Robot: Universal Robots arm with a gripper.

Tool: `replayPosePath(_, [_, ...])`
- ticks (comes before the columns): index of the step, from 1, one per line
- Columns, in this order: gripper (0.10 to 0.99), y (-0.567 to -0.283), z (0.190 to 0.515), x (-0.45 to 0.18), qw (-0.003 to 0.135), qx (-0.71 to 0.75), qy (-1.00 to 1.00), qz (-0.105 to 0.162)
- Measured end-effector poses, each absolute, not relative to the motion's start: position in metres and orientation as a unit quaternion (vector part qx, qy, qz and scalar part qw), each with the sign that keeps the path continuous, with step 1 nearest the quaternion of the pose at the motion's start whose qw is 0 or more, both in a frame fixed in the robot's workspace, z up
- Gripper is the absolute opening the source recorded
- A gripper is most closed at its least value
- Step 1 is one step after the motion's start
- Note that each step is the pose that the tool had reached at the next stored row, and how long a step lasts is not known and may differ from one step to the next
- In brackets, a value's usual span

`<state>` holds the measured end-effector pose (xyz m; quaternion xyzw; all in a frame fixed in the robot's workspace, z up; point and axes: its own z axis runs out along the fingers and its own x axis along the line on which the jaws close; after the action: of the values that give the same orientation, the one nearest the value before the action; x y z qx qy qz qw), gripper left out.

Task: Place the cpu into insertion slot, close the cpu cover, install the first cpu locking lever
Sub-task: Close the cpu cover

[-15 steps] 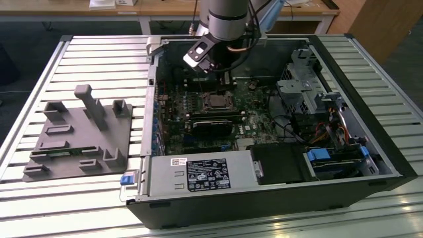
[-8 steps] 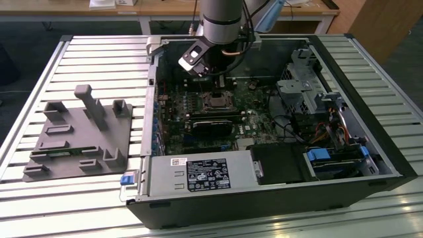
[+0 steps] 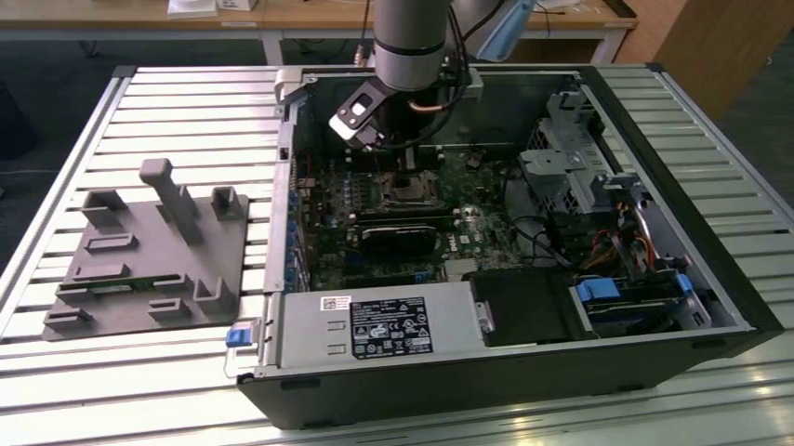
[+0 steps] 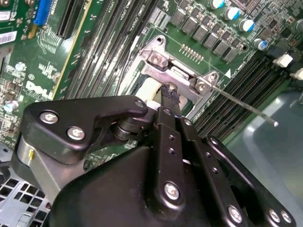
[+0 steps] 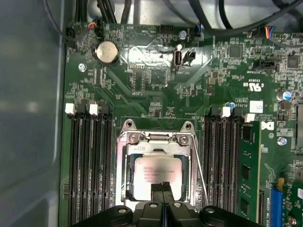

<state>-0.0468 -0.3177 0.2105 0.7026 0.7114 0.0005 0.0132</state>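
Fingers (image 5: pixel 157 189) pinched narrow, the two tips pressed together with nothing between them. The gripper (image 5: pixel 163 185) is right down at the socket, its tip over one edge of the cpu (image 5: pixel 154 170). The cpu lies flat in the insertion slot (image 3: pixel 404 192), and the cpu cover (image 5: pixel 124 170) is down around it, the metal face showing through the square opening. In the second wrist view the fingertips (image 4: pixel 169 94) touch the cover's hinge end. The thin wire locking lever (image 5: pixel 200 170) angles away from the cover's side and sticks out over the memory slots (image 5: pixel 222 161). In the exterior view the open computer case (image 3: pixel 496 390) sits centre-right on the slatted worktop (image 3: pixel 186 372), with a grey parts fixture (image 3: pixel 137 269) at the exterior view's left.
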Motion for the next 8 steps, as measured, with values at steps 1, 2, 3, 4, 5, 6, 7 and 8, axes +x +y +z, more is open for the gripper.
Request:
replayPosePath(1, [0.106,-0.3175,0.2096,-0.0474,0.013,0.703,0.711,0.0])
replayPosePath(2, [0.106,-0.3174,0.2087,-0.048,0.013,0.703,0.711,0.0])
replayPosePath(3, [0.106,-0.3172,0.2079,-0.0486,0.013,0.703,0.711,0.0])
replayPosePath(4, [0.106,-0.317,0.2071,-0.0492,0.013,0.703,0.711,0.0])
replayPosePath(5, [0.106,-0.3169,0.2064,-0.0498,0.013,0.703,0.711,0.0])
replayPosePath(6, [0.106,-0.3168,0.2057,-0.0505,0.013,0.703,0.711,0.0])
replayPosePath(7, [0.106,-0.3166,0.205,-0.0511,0.013,0.703,0.711,0.0])
replayPosePath(8, [0.106,-0.3165,0.2044,-0.0517,0.013,0.703,0.711,0.0])
